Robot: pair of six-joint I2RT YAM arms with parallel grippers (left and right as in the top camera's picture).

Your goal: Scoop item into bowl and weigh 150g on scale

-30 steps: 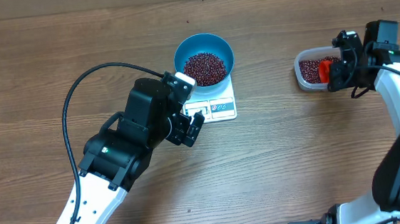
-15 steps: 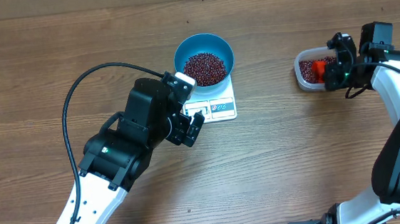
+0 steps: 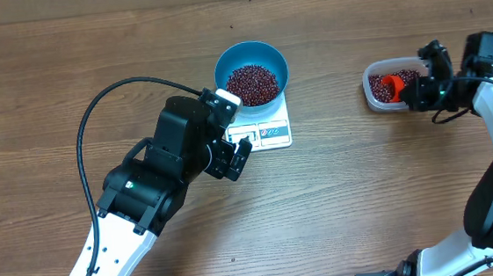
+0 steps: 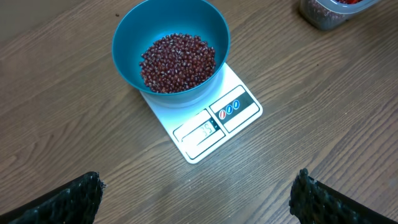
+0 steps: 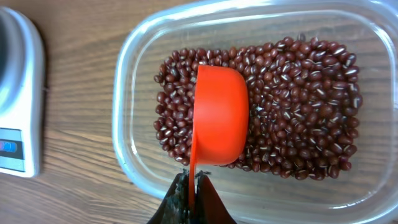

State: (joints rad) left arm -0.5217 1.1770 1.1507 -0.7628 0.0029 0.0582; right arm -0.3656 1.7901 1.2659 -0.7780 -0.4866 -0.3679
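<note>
The right gripper (image 5: 193,188) is pinched tight on the thin handle of an orange scoop (image 5: 217,115), fingers pressed to either side of it. Straight ahead of those fingertips, the scoop's cup lies over dark red-brown beans (image 5: 298,106) with its rounded back facing the wrist camera; whether it holds any cannot be told. The beans cover the floor of a clear tub (image 5: 127,87), which surrounds the cup on all sides. Past the tub's wall, off to the fingers' left, sits a corner of the white scale (image 4: 214,124). The left gripper (image 4: 198,182) hangs with its fingers (image 4: 71,199) spread as wide as they go, holding nothing, above bare wooden table (image 4: 323,112). Just beyond its fingertips lies the scale, its display edge nearest them, digits too faint to read. On the scale's far half stands the blue bowl (image 4: 127,37), with a heap of beans covering its bottom.
</note>
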